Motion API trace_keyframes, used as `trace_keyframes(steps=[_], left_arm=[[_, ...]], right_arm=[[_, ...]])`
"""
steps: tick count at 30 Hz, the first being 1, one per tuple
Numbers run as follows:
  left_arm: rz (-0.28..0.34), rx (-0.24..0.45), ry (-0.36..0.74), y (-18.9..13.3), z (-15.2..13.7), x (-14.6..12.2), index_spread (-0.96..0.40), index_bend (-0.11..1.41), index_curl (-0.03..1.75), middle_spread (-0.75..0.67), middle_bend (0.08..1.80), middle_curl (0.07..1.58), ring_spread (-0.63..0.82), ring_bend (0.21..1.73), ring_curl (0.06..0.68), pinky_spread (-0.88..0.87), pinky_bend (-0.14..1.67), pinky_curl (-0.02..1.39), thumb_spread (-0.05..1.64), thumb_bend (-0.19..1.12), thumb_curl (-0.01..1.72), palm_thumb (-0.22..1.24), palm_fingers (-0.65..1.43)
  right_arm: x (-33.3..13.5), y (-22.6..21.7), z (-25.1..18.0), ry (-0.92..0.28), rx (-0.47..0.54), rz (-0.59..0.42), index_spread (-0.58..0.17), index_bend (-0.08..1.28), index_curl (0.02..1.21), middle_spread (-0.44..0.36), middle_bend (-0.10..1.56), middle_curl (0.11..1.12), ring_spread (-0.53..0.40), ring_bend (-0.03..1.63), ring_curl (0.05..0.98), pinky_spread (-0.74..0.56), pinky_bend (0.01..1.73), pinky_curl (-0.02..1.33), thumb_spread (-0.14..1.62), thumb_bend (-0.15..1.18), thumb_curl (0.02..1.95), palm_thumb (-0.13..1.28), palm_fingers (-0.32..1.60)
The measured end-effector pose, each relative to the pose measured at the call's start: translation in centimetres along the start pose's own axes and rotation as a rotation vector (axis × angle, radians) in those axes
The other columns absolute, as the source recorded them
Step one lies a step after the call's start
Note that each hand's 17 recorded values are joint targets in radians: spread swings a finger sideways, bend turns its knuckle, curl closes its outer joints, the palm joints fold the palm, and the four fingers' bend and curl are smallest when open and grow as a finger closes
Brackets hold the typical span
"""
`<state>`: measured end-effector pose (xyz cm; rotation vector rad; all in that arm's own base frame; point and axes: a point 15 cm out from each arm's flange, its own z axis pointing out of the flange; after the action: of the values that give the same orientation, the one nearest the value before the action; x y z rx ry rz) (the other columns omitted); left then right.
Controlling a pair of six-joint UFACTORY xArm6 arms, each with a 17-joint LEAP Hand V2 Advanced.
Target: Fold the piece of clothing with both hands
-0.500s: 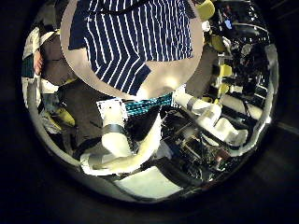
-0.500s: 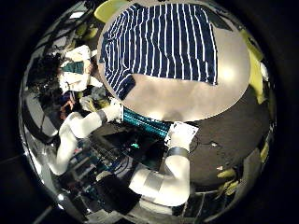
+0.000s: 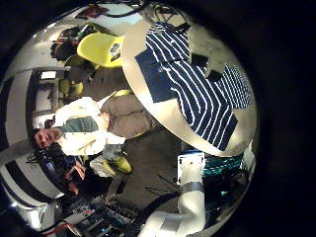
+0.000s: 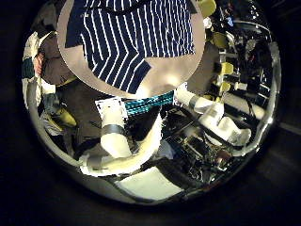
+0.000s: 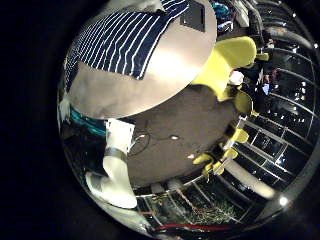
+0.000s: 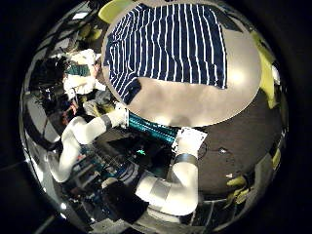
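A striped short-sleeved shirt lies spread flat on a round table, sleeves out. The right thumb side palm view and the right little finger side palm view show it from high above as well. Nothing touches the shirt.
Bare table top lies around the shirt. A dark flat thing sits at the table's edge beside the shirt. Chairs stand on the floor near the table, also in the left little finger side palm view.
The left thumb side palm view has shifted a little, so that hand has moved slightly. The right thumb side palm view is almost the same. The shirt lies as before.
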<state>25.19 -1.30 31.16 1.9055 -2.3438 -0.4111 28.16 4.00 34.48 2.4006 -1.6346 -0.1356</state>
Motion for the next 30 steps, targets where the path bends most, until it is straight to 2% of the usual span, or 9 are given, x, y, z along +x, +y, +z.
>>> trace_keyframes(steps=[4,14,18,30], left_arm=[[0.059,-0.004,-0.015,-0.3,2.2,1.3,-0.09,0.18,0.36,0.08,0.23,0.42,0.01,0.86,0.225,-0.1,0.61,0.48,1.09,-0.02,0.28,0.18,0.26],[0.107,-0.008,-0.025,0.1,5.6,2.6,-0.09,0.18,0.37,0.08,0.23,0.41,0.05,0.84,0.218,-0.05,0.56,0.46,1.08,-0.02,0.28,0.18,0.25],[0.124,0.009,-0.03,0.2,6.3,3.1,-0.08,0.18,0.37,0.09,0.22,0.41,0.06,0.82,0.213,-0.02,0.53,0.45,1.06,-0.02,0.28,0.19,0.25],[0.143,0.001,-0.032,0.4,7.4,4.2,-0.06,0.18,0.37,0.11,0.22,0.41,0.1,0.8,0.206,0.04,0.49,0.43,1.04,-0.02,0.29,0.2,0.24]], right_arm=[[0.0,0.0,0.0,0.0,0.0,0.0,-0.34,0.15,0.25,0.061,0.26,0.35,0.133,0.59,0.226,0.35,0.57,0.26,1.12,-0.02,0.24,0.09,0.09],[0.0,0.0,0.0,0.0,0.0,0.0,-0.328,0.15,0.26,0.084,0.24,0.34,0.131,0.57,0.226,0.35,0.57,0.26,1.13,-0.02,0.24,0.09,0.1],[0.0,0.0,0.0,0.0,0.0,0.0,-0.327,0.15,0.26,0.085,0.23,0.34,0.131,0.57,0.226,0.35,0.57,0.26,1.13,-0.02,0.24,0.1,0.1],[0.0,0.0,0.0,0.0,0.0,0.0,-0.321,0.15,0.25,0.079,0.22,0.34,0.132,0.57,0.228,0.35,0.56,0.27,1.13,-0.02,0.24,0.1,0.1]])
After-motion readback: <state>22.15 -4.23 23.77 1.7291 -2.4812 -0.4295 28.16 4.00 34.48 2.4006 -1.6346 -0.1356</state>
